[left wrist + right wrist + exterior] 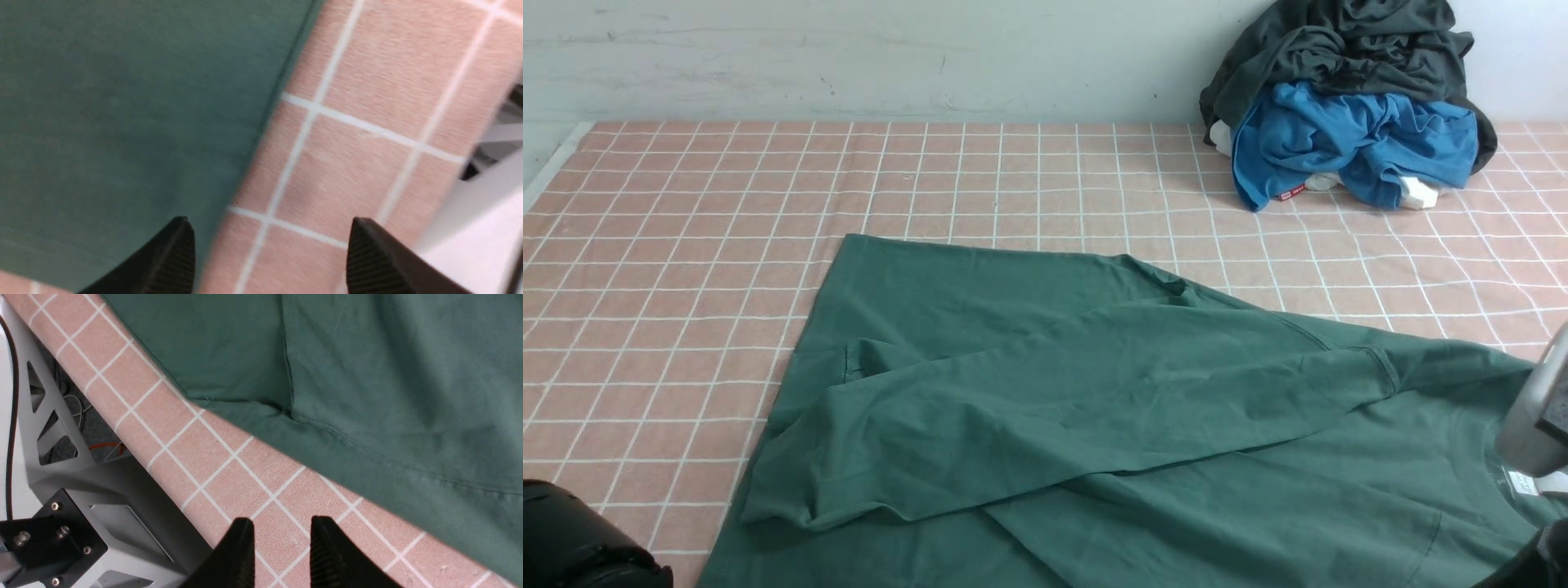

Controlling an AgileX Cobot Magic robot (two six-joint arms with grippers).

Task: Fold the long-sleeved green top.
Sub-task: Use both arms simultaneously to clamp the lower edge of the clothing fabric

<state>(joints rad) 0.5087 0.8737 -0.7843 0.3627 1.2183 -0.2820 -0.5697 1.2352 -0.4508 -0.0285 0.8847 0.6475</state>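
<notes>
Nearest, just off an edge of the green long-sleeved top (1094, 392): left gripper (271, 228), fingers spread wide and empty, poised over the checked tablecloth (367, 81) right where fabric ends. Likewise beside the top's edge, right gripper (282, 524), fingers narrowly parted, gripping nothing, above bare cloth. Top itself spread flat over the tablecloth, one sleeve laid diagonally across the body, the rest not yet folded. Well beyond the top, against the wall: blue garment (1347, 139) heaped under a dark grey garment (1339, 49). Likely trouble: pinching tablecloth together with the hem, or catching only one layer, thereby dragging the laid sleeve askew and wrinkling the fold.
</notes>
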